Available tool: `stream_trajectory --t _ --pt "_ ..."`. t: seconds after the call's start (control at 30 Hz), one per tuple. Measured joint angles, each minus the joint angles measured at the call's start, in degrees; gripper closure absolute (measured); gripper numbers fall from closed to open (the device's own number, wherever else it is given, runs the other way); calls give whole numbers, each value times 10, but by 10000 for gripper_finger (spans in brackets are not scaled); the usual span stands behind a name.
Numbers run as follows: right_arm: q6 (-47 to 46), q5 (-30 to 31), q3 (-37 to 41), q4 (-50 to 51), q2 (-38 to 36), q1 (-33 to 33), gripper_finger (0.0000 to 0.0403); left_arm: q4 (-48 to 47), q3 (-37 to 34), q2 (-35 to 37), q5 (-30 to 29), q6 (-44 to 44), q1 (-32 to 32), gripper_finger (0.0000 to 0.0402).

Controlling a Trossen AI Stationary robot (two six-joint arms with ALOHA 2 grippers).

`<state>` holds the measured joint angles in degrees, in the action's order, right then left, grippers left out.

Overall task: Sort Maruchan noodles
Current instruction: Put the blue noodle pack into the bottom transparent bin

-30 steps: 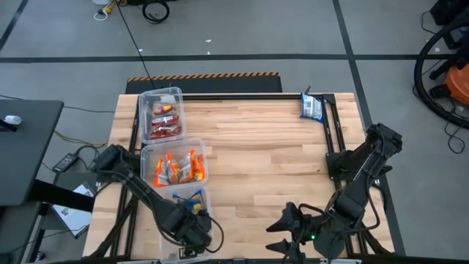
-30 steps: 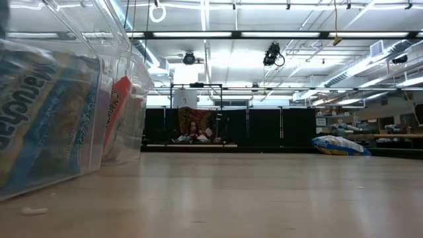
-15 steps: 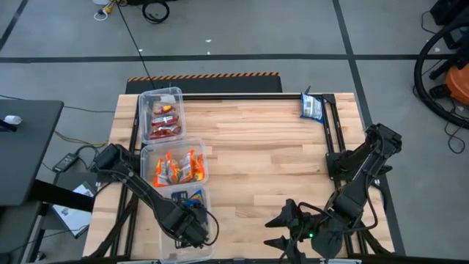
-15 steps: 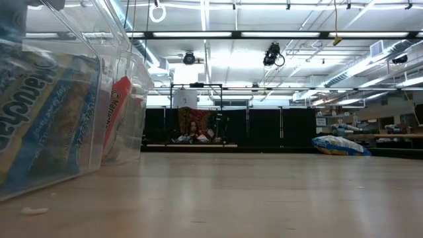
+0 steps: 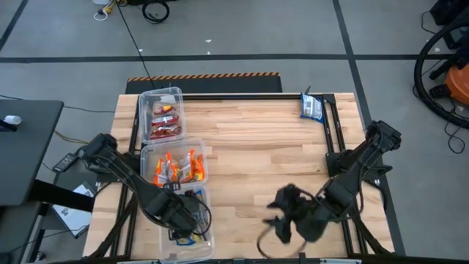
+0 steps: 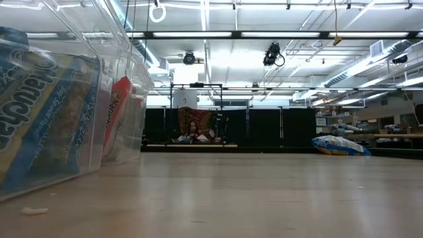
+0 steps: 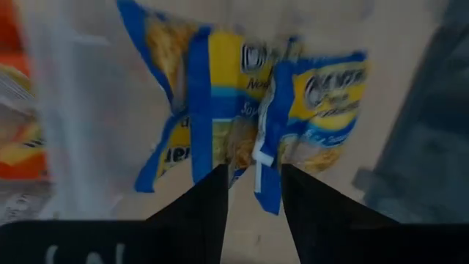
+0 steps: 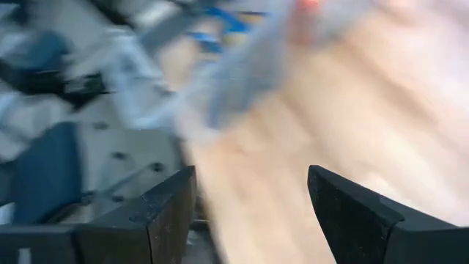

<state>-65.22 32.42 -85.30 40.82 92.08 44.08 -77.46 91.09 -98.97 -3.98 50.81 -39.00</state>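
Left claw [image 5: 183, 218], over the nearest of three clear bins: its fingers [image 7: 201, 213] stand parted with nothing between them, and two blue-and-yellow packets [image 7: 249, 128] lie just beyond the tips, inside that near bin [image 5: 207, 238]. Right claw [image 5: 282, 220], above bare wood near the front edge of the counter [image 5: 256, 139]: released, its fingers [image 8: 172, 213] wide and empty. Outward from the claws, orange packets [image 5: 176, 170] fill the middle bin and red-and-silver packets [image 5: 164, 121] the far bin; one blue packet [image 5: 313, 108] lies alone at the far right corner, well apart from both arms.

Risks, as judged from this arrangement. A left finger could snag the loose wrapper as the arm lifts away and drag a packet back out over the bin wall. The lone blue packet sits beside the counter's frame rail, so a reach from the right arm could nudge it off the edge.

Change from one second earlier: the left claw was clenched lower at the bin's front; it has since opened and the arm has drawn back. The right arm has swung from the front edge toward the centre.
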Motion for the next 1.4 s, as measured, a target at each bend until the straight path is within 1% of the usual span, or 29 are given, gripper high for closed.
stream_trajectory --t 0.07,0.13,0.23,0.3,0.37,0.47,0.53,0.6,0.67,0.8,0.9,1.0,1.1,1.17,1.27,1.4 --pt "-45 -2 0 77 -15 -19 137 12 0 27 -24 3 0 269" --pt "-94 2 0 157 -34 -45 139 35 0 59 -60 -1 -1 269" --pt "-157 10 0 284 -68 -101 145 95 0 104 -120 -36 0 269" --pt "-158 21 0 341 -86 -148 148 140 0 130 -163 -79 8 269" --pt "-137 27 0 377 -101 -199 151 182 0 151 -213 -134 20 269" --pt "-110 27 0 412 -117 -289 156 225 1 179 -284 -219 44 269" --pt "-93 37 4 425 -122 -353 158 245 1 192 -318 -275 63 269" --pt "-65 42 23 420 -131 -421 160 251 1 202 -336 -329 84 269" --pt "-46 41 58 390 -144 -490 160 255 1 210 -342 -372 108 269" --pt "-34 38 159 303 -173 -609 160 250 1 215 -345 -414 152 269" --pt "-36 40 243 221 -188 -675 160 241 1 215 -344 -444 178 269" --pt "-16 31 317 139 -186 -726 160 237 1 215 -333 -452 205 269" --pt "20 -15 373 66 -166 -769 154 237 1 215 -259 -467 239 269" --pt "31 -41 402 24 -148 -795 141 237 1 215 -217 -479 261 269" --pt "29 -32 425 0 -120 -827 119 238 1 215 -202 -497 294 269" --pt "-40 -5 434 -10 -90 -853 108 265 1 214 -201 -517 345 269"
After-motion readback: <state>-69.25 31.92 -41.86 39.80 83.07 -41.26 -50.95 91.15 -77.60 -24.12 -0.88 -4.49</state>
